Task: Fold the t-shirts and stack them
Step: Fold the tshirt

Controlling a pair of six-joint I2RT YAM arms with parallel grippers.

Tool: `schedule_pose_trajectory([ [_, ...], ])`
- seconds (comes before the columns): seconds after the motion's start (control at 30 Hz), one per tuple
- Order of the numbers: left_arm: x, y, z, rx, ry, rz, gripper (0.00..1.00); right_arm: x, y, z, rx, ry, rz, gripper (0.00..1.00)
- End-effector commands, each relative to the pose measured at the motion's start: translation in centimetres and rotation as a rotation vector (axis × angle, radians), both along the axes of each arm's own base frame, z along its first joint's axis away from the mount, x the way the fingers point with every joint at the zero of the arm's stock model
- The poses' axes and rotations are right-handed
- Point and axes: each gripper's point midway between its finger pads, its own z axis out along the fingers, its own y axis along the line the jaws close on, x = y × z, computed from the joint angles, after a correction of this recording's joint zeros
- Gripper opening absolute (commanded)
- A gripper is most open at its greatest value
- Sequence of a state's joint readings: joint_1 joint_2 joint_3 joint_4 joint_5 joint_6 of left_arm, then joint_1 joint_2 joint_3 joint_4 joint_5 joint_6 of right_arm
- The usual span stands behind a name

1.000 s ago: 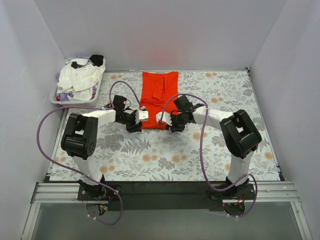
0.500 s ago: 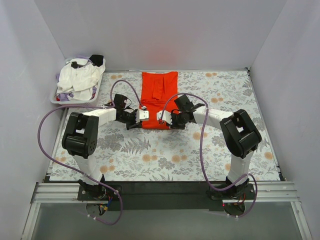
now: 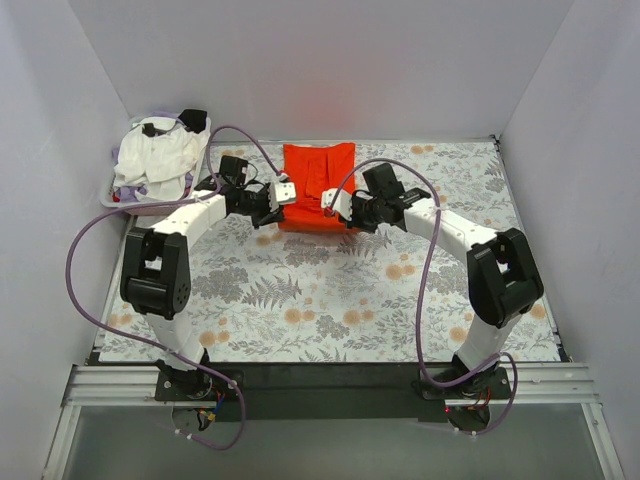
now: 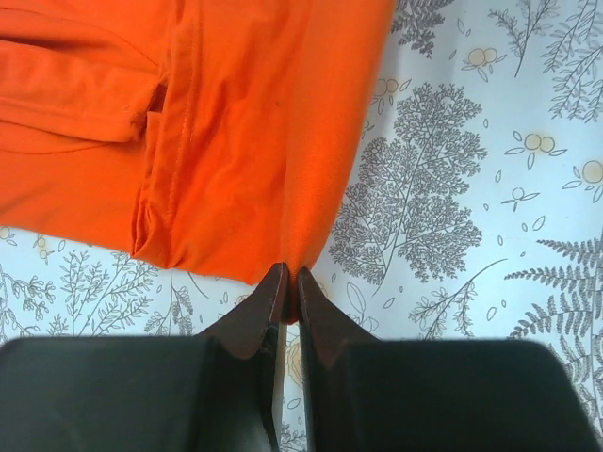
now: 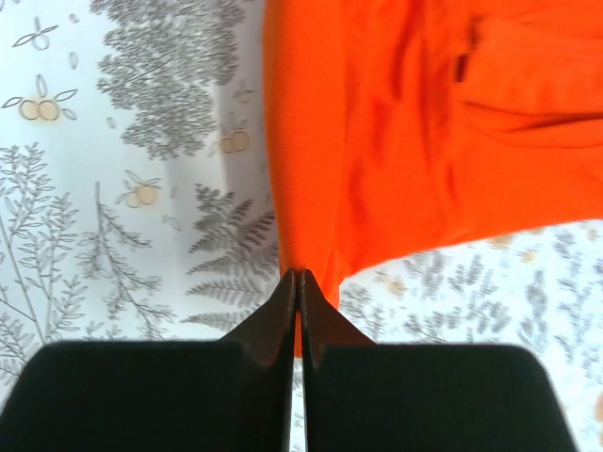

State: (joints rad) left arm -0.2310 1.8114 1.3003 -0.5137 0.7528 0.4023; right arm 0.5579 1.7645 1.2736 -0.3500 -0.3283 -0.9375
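Observation:
The orange-red t-shirt (image 3: 312, 185) lies at the back middle of the table, its near hem lifted and carried back over itself. My left gripper (image 3: 281, 197) is shut on the hem's left corner; the left wrist view shows orange cloth (image 4: 236, 141) pinched between its fingertips. My right gripper (image 3: 333, 204) is shut on the right corner; the right wrist view shows the cloth (image 5: 396, 141) hanging from its tips. White t-shirts (image 3: 155, 160) lie heaped in a tray at the back left.
The grey tray (image 3: 150, 202) stands at the back left with a dark item on the heap. The grey-and-orange floral cloth (image 3: 330, 300) covers the table. White walls close in the back and sides.
Both grippers have moved away from me toward the back, carrying the shirt's near hem with them. The visible orange area is shorter now.

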Motion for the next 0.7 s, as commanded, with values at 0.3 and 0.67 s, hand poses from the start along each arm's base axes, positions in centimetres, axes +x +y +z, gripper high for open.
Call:
schedule_pose_trajectory([
  [0.3, -9.9, -1.1, 3.4, -0.024, 0.026, -0.067, 0.0, -7.3, -1.4, 4.3, 0.07, 0.063, 0.076, 0.01],
  [0.67, -22.0, 0.1, 8.4, -0.062, 0.118, -0.136, 0.0, -16.8, -1.5, 9.7, 0.111, 0.102, 0.159, 0.01],
])
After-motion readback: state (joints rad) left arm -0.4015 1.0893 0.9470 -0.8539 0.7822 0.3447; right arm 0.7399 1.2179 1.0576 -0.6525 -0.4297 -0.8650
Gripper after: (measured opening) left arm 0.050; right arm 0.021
